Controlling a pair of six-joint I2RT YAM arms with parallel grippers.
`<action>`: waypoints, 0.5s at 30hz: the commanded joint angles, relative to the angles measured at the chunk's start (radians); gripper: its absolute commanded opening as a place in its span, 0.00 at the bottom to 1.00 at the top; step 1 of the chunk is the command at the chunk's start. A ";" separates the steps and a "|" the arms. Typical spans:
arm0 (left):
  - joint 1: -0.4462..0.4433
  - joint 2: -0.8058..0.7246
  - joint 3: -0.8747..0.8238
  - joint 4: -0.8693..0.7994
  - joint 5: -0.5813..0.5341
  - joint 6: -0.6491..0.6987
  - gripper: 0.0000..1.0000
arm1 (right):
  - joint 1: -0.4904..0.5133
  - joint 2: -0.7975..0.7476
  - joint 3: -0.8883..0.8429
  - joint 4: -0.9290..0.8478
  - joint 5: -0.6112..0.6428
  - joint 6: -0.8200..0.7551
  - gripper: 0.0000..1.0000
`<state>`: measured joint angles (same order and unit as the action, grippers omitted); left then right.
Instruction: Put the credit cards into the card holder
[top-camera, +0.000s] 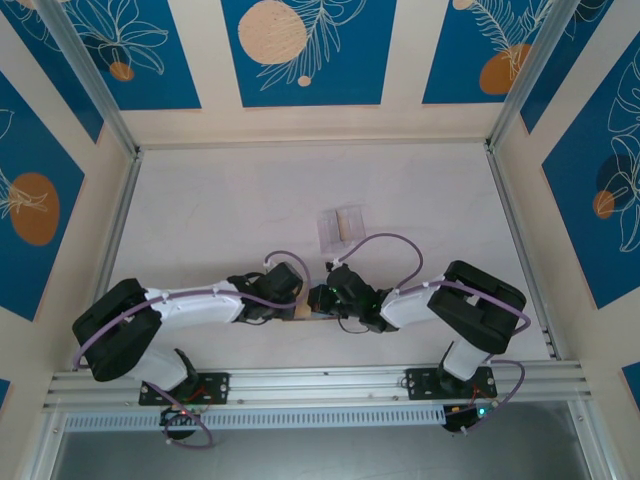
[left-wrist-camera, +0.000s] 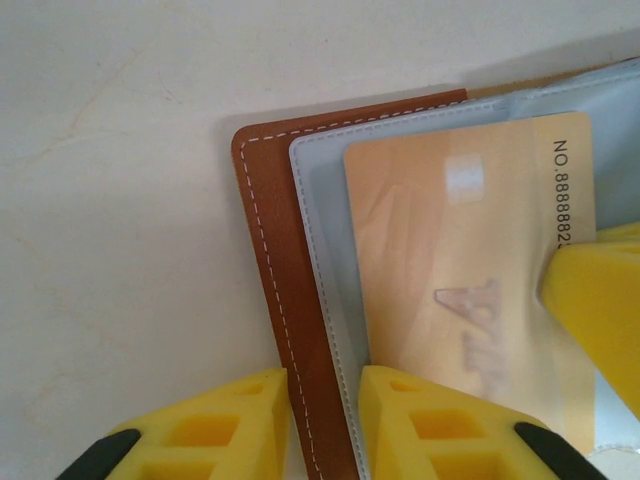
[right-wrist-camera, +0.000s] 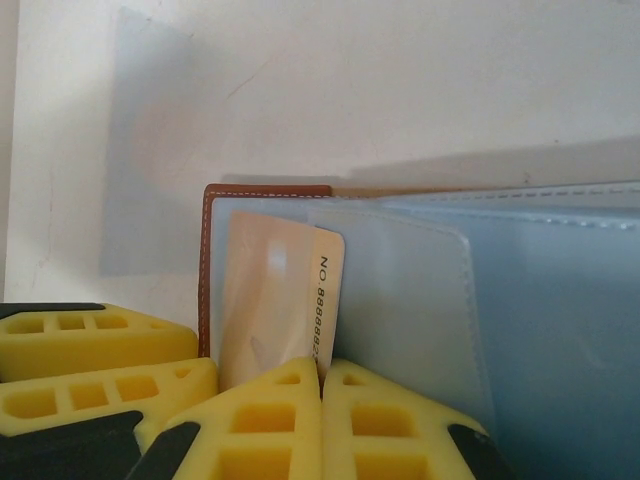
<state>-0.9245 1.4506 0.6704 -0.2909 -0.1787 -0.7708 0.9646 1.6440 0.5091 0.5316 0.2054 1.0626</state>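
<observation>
The brown leather card holder (left-wrist-camera: 268, 260) lies open on the table, its pale bluish sleeves (right-wrist-camera: 420, 300) spread out. A gold credit card (left-wrist-camera: 450, 270) marked "NO.88888" rests against the sleeves; I cannot tell whether it sits inside a pocket. My left gripper (left-wrist-camera: 325, 385) is opening at the holder's stitched cover edge and the sleeve edge. My right gripper (right-wrist-camera: 322, 375) is shut on the edge of the gold card (right-wrist-camera: 275, 290). From above, both grippers, left (top-camera: 290, 308) and right (top-camera: 325, 298), meet near the table's front edge.
A clear plastic slotted stand (top-camera: 341, 228) with a tan card in it sits on the white table behind the grippers. Metal rails (top-camera: 300, 383) edge the table's front and sides. One right fingertip (left-wrist-camera: 600, 310) shows in the left wrist view.
</observation>
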 joint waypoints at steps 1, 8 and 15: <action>0.008 -0.023 0.002 -0.078 0.016 0.024 0.29 | 0.008 0.032 -0.016 -0.130 -0.034 -0.016 0.00; 0.112 -0.147 -0.037 -0.095 0.095 0.030 0.29 | -0.021 0.010 -0.013 -0.184 -0.074 -0.055 0.00; 0.164 -0.108 -0.009 -0.076 0.151 0.103 0.19 | -0.029 0.010 0.032 -0.249 -0.106 -0.097 0.00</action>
<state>-0.7712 1.3197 0.6510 -0.3531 -0.0780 -0.7147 0.9340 1.6363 0.5426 0.4538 0.1322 1.0164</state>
